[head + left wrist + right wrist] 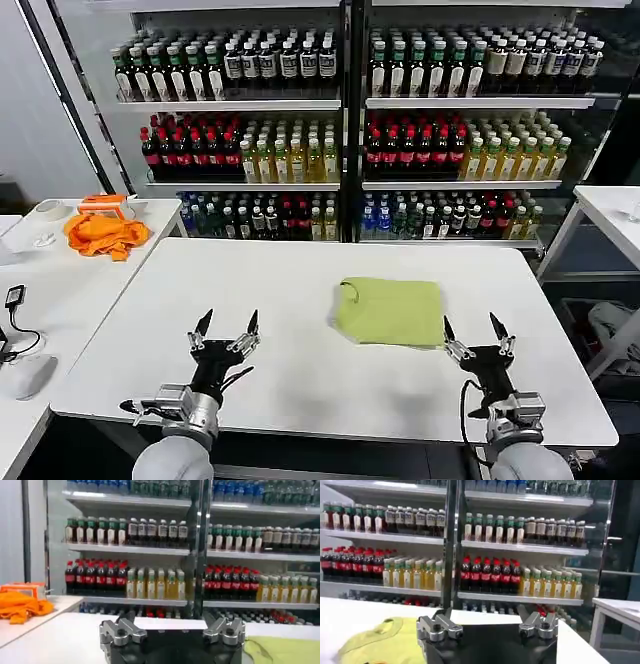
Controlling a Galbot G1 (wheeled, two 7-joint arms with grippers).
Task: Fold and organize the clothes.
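**Operator:** Both grippers sit closest to the head camera. What state are they in?

**Manual:** Your left gripper (226,324) hovers over the near edge of the white rectangular table (300,390), left of centre, with its black fingers spread apart and nothing between them. Your right gripper (474,327) hovers near the table's near right corner, fingers likewise spread and empty. Its fingertips stand just beside the near right corner of the garment, and they are not touching it.

**Operator:** Where is the garment?

**Manual:** You will find the light yellow-green short-sleeved cotton T-shirt (391,311) lying flat on the right half of the table, already folded into a compact rectangle. Its collar opening shows at the fold's far left corner. The same shirt appears low in the right wrist view (380,640) and at the edge of the left wrist view (285,650).

**Operator:** How will it handle?

**Manual:** Expect a light, soft, limp load. Cotton of this kind should grip well between the fingers, but the stacked layers will likely sag and slide apart if you lift from one point. Take hold at the near edge with both grippers, one toward each near corner, pinching through all layers. Alternatively, slide the bundle across the table rather than lifting it.

**Operator:** Anything else nearby?

**Manual:** A bright orange crumpled cloth (104,233) lies on the adjoining white side table (60,290), well apart. Leave it.
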